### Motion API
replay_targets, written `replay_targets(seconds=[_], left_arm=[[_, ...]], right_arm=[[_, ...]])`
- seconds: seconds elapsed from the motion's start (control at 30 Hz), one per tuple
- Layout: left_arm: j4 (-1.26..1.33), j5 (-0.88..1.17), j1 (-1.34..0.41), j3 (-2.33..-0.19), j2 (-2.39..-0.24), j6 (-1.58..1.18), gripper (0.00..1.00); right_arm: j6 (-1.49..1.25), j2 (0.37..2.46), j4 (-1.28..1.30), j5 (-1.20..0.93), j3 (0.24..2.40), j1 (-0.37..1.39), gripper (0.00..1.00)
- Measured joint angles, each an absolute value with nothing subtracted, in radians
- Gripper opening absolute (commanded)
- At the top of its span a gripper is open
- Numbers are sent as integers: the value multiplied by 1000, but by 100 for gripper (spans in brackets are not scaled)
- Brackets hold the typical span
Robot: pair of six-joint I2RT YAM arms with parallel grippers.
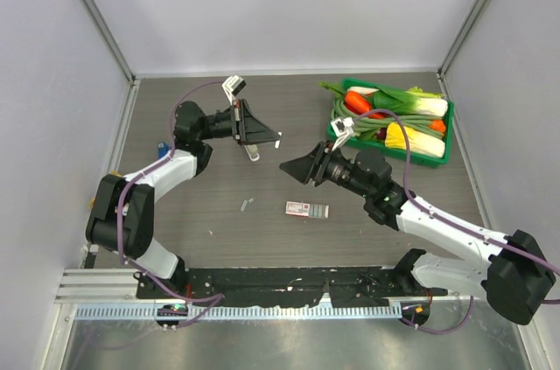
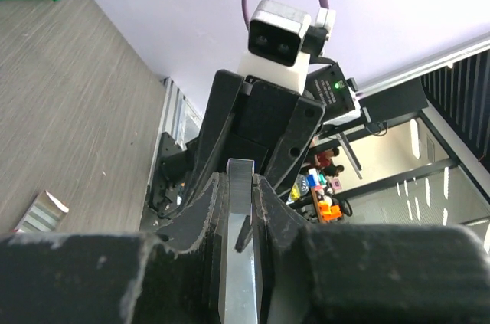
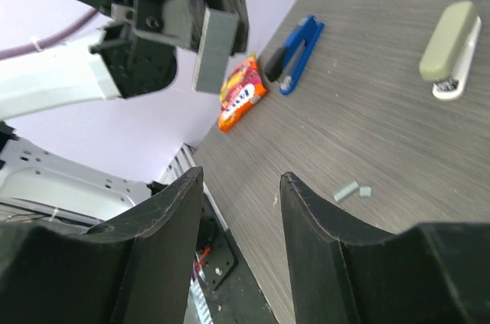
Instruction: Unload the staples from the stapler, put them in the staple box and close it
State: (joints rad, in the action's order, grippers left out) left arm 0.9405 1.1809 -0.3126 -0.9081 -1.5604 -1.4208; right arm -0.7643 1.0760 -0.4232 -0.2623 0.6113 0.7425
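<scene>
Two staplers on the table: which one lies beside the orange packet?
The blue stapler, right beside the orange packet; the grey-and-white stapler lies alone, well away from it.

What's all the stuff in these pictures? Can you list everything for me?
stapler: one, blue, lying opened on the table
snack packet: one, orange, right beside the blue stapler
second stapler: one, grey and white, on the table
staples: two tiny bits, silver-grey, loose on the table
little box: one, white and red, flat near the middle
basket: one, green, far right corner
vegetables: several, green, red, yellow and orange, in the basket
metal strip: one, grey, held up in the air
left gripper: black, jaws shut on the metal strip
right gripper: black, jaws open, empty
</scene>
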Motion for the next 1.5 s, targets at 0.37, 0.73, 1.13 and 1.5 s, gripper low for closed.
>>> replay_targets(seconds=[0.37, 0.73, 1.13, 1.5], left_arm=[[995, 1177, -313, -874, -1559, -1460, 18], [990, 1175, -313, -867, -1549, -1455, 18], [982, 1175, -313, -865, -1549, -1449, 19], [973, 1171, -313, -863, -1547, -1428, 26]], right_arm=[[-824, 1116, -591, -273, 613, 722, 54], [-842, 1168, -637, -288, 638, 709, 54], [-867, 1227, -691, -303, 674, 699, 42], [-886, 1251, -707, -320, 680, 691, 19]])
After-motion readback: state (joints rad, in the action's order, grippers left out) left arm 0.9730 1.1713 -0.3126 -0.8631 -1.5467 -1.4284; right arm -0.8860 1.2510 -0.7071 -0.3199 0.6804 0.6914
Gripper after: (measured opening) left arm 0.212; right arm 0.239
